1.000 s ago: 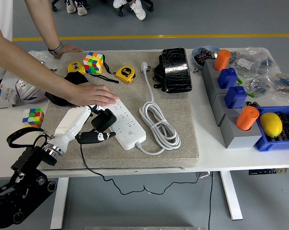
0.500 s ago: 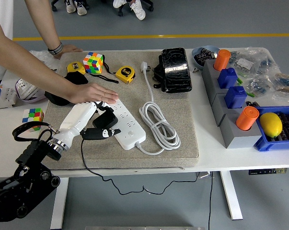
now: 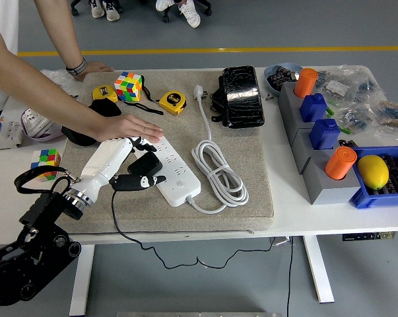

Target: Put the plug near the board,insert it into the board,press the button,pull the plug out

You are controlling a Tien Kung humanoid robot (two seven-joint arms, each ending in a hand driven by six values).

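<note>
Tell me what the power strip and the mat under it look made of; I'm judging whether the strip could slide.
The power strip looks like hard white plastic with a smooth, slightly glossy shell and moulded sockets. The mat seems to be a grey-beige felt or foam pad, matte and finely textured, probably grippy. A person's hand presses the strip's far end while the left robot hand holds the black plug at it.

The plug's (image 3: pixel 144 165) prongs are hidden beneath its black body, so whether they sit in the power strip (image 3: pixel 175 173) cannot be told. A person's hand (image 3: pixel 131 127) covers the strip's far end. The left hand's (image 3: pixel 123 164) fingertips are visible around the plug. The person's arms are cut off by the picture's left and top edges.
</note>
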